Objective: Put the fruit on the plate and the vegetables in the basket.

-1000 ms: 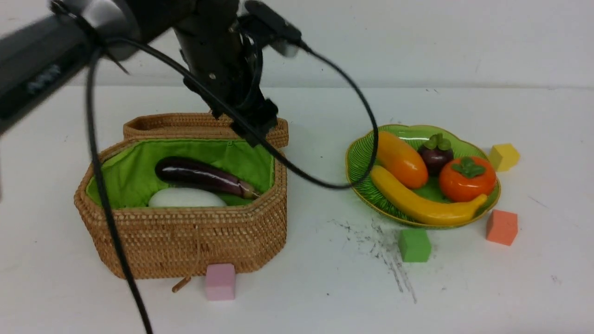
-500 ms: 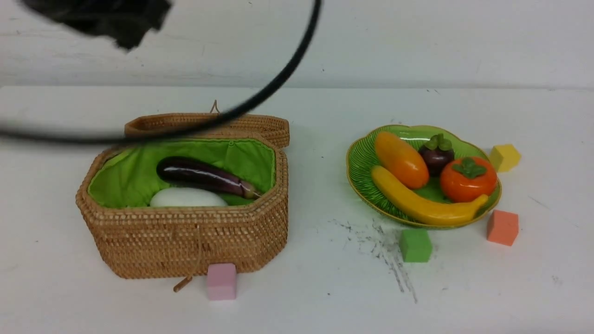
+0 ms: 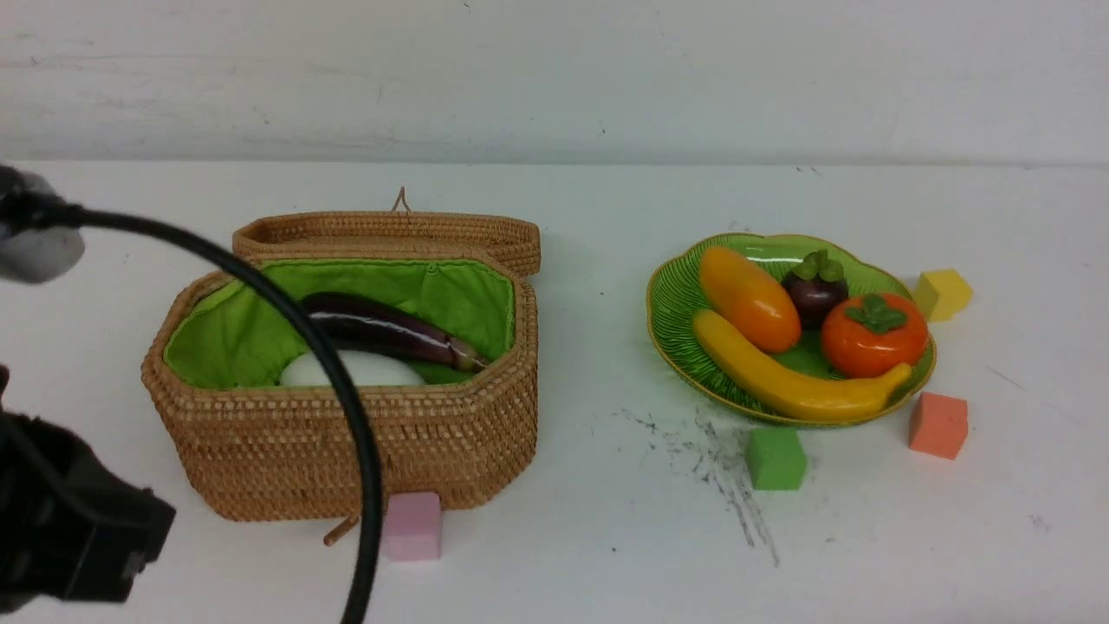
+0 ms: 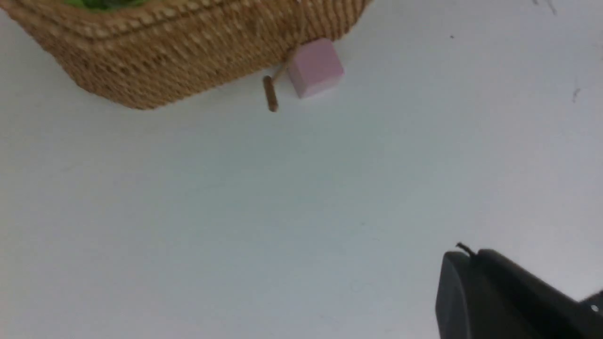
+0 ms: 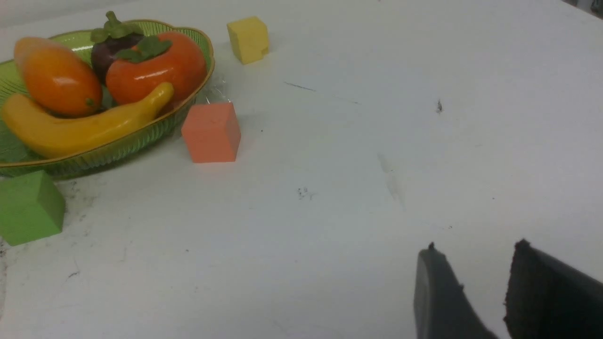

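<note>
Basket (image 3: 346,451): left on the table, lid open; eggplant (image 3: 390,334) and white vegetable (image 3: 377,368) inside.
Plate (image 3: 671,303): right, holding banana (image 3: 780,381), mango (image 3: 749,299), persimmon (image 3: 873,334), mangosteen (image 3: 814,286).
Left gripper (image 4: 476,282): closed, empty, near the basket.
Right gripper (image 5: 471,282): jaws apart, empty.
Pink cube (image 3: 412,525): touching the basket front.
</note>
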